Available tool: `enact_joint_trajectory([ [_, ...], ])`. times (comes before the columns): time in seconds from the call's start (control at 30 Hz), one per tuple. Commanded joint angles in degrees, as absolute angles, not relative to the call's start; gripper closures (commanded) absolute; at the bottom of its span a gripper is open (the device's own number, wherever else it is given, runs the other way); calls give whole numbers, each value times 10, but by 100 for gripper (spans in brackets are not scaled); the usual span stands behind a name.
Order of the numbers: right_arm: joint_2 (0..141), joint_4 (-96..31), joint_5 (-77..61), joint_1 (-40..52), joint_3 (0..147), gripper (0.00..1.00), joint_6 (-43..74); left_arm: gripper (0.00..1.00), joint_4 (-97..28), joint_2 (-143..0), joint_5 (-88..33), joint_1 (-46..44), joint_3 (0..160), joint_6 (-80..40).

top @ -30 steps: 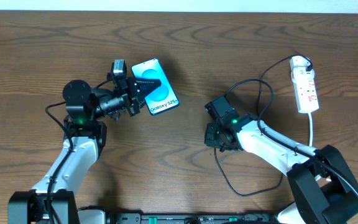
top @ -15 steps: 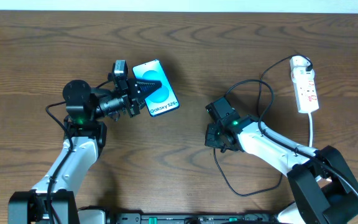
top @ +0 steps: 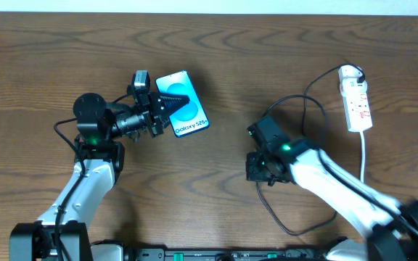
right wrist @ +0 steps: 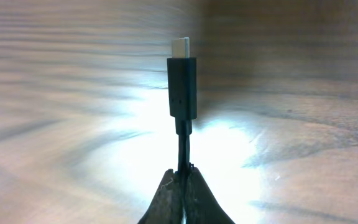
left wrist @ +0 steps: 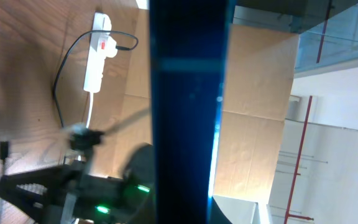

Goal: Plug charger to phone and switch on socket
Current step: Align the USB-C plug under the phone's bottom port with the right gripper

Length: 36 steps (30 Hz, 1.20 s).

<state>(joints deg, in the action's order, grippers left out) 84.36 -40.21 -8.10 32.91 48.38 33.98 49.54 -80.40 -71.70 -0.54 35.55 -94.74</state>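
Left end effector [top: 167,101] clamps black-framed cyan-screened smartphone [top: 193,119], likely steadying it toward wooden counter's [top: 49,43] far edge. Right end effector [right wrist: 182,182] pinches thin black charger cable [right wrist: 182,93] behind tip, probably for aiming.

The right end effector [top: 257,168], pinching the long thin black charger cable [right wrist: 182,140] just below its plug tip, has slid a little toward the near edge and the right edge of the brown wooden table [top: 49,58]. The white right arm [top: 339,190] behind it is now smeared with motion and stretches lower toward the near right corner. The cable's slack loop trailing from the end effector has been dragged slightly closer to the near edge.
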Motion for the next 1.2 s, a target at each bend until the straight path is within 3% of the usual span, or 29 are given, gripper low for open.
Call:
enact_joint_trajectory([
  [0.0,770,-395,-168,330,495,99,303,93,503,-801,-727,-3,369,-950],
  [0.3,650,-392,-381,331,495,99,192,93,515,-801,-735,-3,369,-943],
  [0.7,668,-339,-589,331,495,99,93,93,625,-802,-735,-6,369,-883],
  [0.93,668,-295,-567,331,495,99,93,93,624,-810,-709,-42,369,-875],
  [1.17,663,-309,-468,330,495,99,94,93,603,-815,-661,-68,369,-794],
])
